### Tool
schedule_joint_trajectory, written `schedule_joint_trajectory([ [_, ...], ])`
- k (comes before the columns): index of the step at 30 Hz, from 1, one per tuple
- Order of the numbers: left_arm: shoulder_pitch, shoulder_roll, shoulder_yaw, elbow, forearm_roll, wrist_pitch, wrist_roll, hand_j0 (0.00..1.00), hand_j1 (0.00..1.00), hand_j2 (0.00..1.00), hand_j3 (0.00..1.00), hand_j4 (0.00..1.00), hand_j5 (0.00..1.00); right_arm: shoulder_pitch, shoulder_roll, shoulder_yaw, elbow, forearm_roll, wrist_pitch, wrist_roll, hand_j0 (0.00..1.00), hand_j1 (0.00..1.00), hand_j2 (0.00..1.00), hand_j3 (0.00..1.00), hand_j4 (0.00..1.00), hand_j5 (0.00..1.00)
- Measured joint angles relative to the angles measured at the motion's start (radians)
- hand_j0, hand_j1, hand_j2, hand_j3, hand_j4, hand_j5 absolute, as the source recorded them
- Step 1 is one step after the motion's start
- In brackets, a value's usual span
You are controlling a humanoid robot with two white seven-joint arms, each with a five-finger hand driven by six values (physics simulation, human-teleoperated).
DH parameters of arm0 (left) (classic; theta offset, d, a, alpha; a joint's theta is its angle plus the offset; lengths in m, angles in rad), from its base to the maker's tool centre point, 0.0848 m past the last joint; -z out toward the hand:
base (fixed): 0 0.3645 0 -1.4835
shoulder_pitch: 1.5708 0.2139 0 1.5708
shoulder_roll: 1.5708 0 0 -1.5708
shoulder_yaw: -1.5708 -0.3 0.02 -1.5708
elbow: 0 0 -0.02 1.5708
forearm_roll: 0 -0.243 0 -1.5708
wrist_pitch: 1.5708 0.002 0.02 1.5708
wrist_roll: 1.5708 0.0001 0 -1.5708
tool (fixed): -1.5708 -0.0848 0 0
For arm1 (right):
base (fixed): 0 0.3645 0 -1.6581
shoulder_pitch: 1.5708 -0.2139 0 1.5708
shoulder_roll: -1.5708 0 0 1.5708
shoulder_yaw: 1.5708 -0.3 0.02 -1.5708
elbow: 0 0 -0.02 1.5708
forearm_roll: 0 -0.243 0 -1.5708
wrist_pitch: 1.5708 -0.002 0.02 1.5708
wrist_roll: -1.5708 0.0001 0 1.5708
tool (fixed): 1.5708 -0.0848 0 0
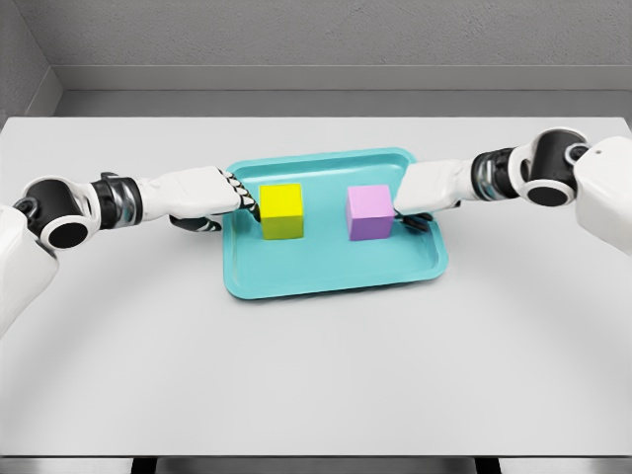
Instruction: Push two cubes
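Right, the two cubes sit side by side on a teal tray (331, 276), with a clear gap of bare tray between them. The yellow cube (281, 211) stands on the tray's left half, the pink cube (370, 212) on its right half, both flat on their bases and roughly level with each other, a little toward the tray's far side.

The left hand (212, 197) reaches in over the tray's left rim, its fingers stretched out flat rather than wrapped round anything, with the fingertips (249, 202) right up against the yellow cube's outer face. It holds nothing. The right hand (427, 191) comes in over the right rim in mirror fashion, its palm extended toward the pink cube; it seems to be touching the cube's right face, though the dark fingers tucked underneath are hard to make out from here, and I cannot say just how they are set. It too grips nothing.

Both white arms stretch out nearly level over the desk (316, 375), the left one from the left edge of the view and the right one from the right edge, elbows out wide. The tray lies near the middle of the pale grey desk, turned very slightly askew. Behind the desk rises a grey wall (326, 35).
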Motion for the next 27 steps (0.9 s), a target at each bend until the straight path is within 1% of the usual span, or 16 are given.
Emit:
schedule_joint_trajectory([
  [7, 0.000, -0.003, 0.000, -0.010, -0.001, 0.000, 0.000, 0.71, 0.71, 0.71, 0.71, 0.71, 0.71, -0.005, 0.006, 0.014, 0.004, -0.003, 0.001, -0.001, 0.17, 0.17, 0.17, 0.17, 0.17, 0.17],
  [14, -0.002, 0.024, 0.010, -0.007, 0.005, 0.000, 0.006, 0.71, 0.71, 0.71, 0.71, 0.71, 0.71, -0.012, 0.001, 0.023, 0.023, 0.002, 0.000, -0.002, 0.17, 0.17, 0.17, 0.17, 0.17, 0.17],
  [15, -0.006, 0.026, 0.012, -0.006, 0.008, 0.000, 0.006, 0.68, 0.68, 0.68, 0.68, 0.68, 0.68, -0.018, 0.002, 0.023, 0.031, 0.002, 0.001, 0.001, 0.17, 0.17, 0.17, 0.17, 0.17, 0.17],
  [16, -0.006, 0.027, 0.018, -0.006, 0.014, 0.000, 0.007, 0.59, 0.59, 0.59, 0.59, 0.59, 0.59, -0.020, 0.004, 0.024, 0.039, 0.002, 0.001, 0.004, 0.17, 0.17, 0.17, 0.17, 0.17, 0.17],
  [17, -0.018, 0.028, 0.024, -0.005, 0.025, 0.000, 0.008, 0.42, 0.42, 0.42, 0.42, 0.42, 0.42, -0.021, 0.005, 0.024, 0.044, 0.003, 0.001, 0.007, 0.17, 0.17, 0.17, 0.17, 0.17, 0.17],
  [18, -0.023, 0.029, 0.027, -0.004, 0.034, 0.000, 0.008, 0.30, 0.30, 0.30, 0.30, 0.30, 0.30, -0.023, 0.007, 0.024, 0.048, 0.007, 0.002, 0.010, 0.17, 0.17, 0.17, 0.17, 0.17, 0.17],
  [19, -0.031, 0.029, 0.029, -0.004, 0.040, 0.000, 0.008, 0.21, 0.21, 0.21, 0.21, 0.21, 0.21, -0.026, 0.008, 0.024, 0.051, 0.012, 0.001, 0.013, 0.17, 0.17, 0.17, 0.17, 0.17, 0.17],
  [23, -0.032, 0.018, 0.026, -0.003, 0.043, 0.000, 0.005, 0.20, 0.20, 0.20, 0.20, 0.20, 0.20, -0.028, 0.013, 0.027, 0.057, 0.024, 0.001, 0.032, 0.17, 0.17, 0.17, 0.17, 0.17, 0.17],
  [24, -0.032, 0.012, 0.025, -0.003, 0.041, 0.000, 0.003, 0.20, 0.20, 0.20, 0.20, 0.20, 0.20, -0.043, 0.018, 0.034, 0.061, 0.030, 0.001, 0.035, 0.17, 0.17, 0.17, 0.17, 0.17, 0.17],
  [27, -0.028, -0.015, 0.023, 0.000, 0.013, 0.000, 0.000, 0.22, 0.22, 0.22, 0.22, 0.22, 0.22, -0.048, 0.034, 0.061, 0.076, 0.056, 0.004, 0.033, 0.17, 0.17, 0.17, 0.17, 0.17, 0.17],
])
